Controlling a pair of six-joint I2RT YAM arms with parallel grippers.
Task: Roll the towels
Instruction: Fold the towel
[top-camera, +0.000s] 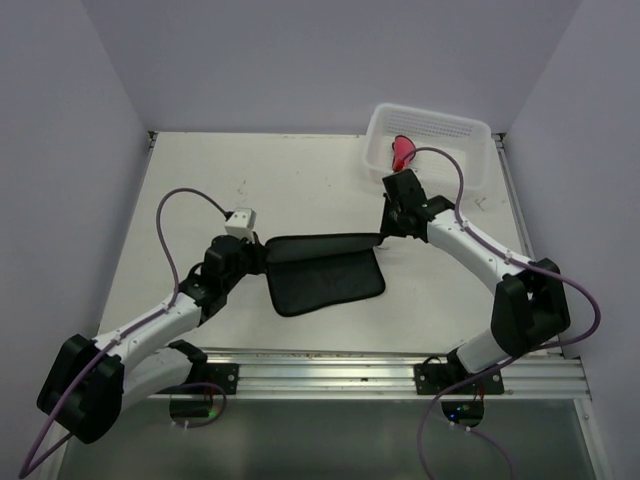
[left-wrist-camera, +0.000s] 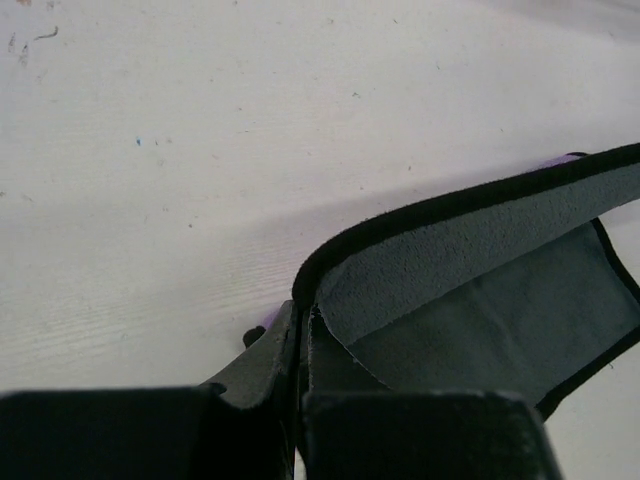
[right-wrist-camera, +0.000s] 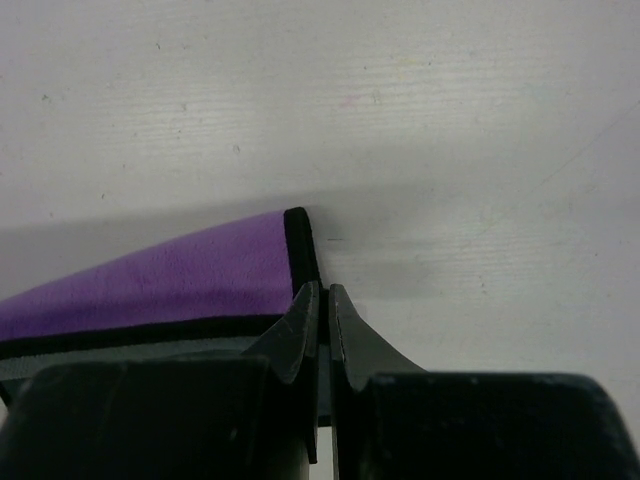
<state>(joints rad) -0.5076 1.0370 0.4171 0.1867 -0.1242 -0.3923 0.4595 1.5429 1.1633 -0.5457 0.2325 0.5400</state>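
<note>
A dark towel (top-camera: 325, 275) lies near the middle of the white worktop (top-camera: 300, 180), between the two arms. Its far edge is folded over toward the near side, forming a narrow band along the top, while the rest spreads flat below. In the left wrist view its inner face (left-wrist-camera: 480, 290) looks grey with a black border; in the right wrist view the outer face (right-wrist-camera: 170, 265) shows purple, also edged in black.

The left end effector (top-camera: 252, 252) pinches the towel's far left corner, its jaws nearly together on the fabric, which rises out of the grip. The right end effector (top-camera: 388, 232) grips the far right corner in the same way, jaws narrow with the black hem caught between them.

A white perforated basket (top-camera: 470, 130) stands at the far right corner of the worktop, well apart from the dark towel. A pink-red towel (top-camera: 402, 150) sits inside it near its left wall.
</note>
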